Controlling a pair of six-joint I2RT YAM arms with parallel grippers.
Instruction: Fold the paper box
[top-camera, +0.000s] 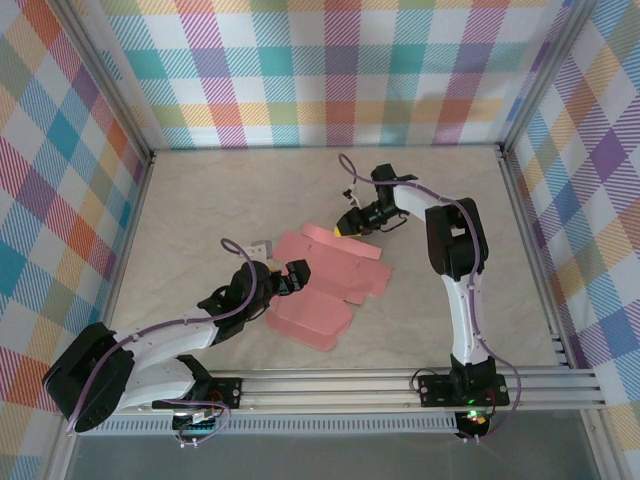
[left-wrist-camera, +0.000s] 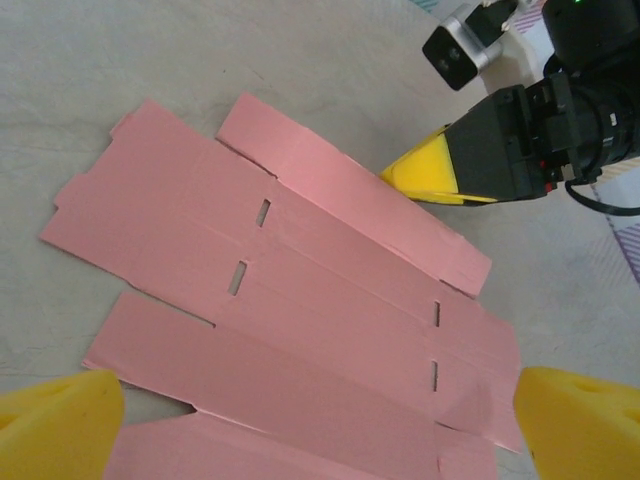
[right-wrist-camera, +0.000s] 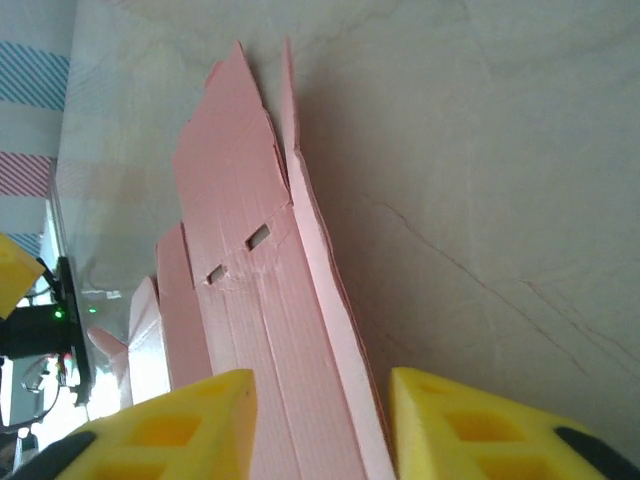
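The paper box (top-camera: 325, 285) lies as a flat salmon-pink die-cut sheet with flaps and slots in the middle of the table. My left gripper (top-camera: 291, 276) hovers over its near-left part. In the left wrist view the sheet (left-wrist-camera: 300, 300) spreads between that gripper's (left-wrist-camera: 320, 425) wide-open yellow fingers. My right gripper (top-camera: 348, 226) is at the sheet's far edge, low to the table. In the right wrist view the far flap (right-wrist-camera: 318, 300) stands up on edge between that gripper's (right-wrist-camera: 322, 425) yellow fingers, which are close together but still apart from it.
Plaid walls (top-camera: 330, 70) on aluminium posts enclose the beige table (top-camera: 200, 200) at the back and both sides. A metal rail (top-camera: 400, 385) runs along the near edge by the arm bases. The right arm's black wrist (left-wrist-camera: 560, 120) reaches in over the sheet's far side.
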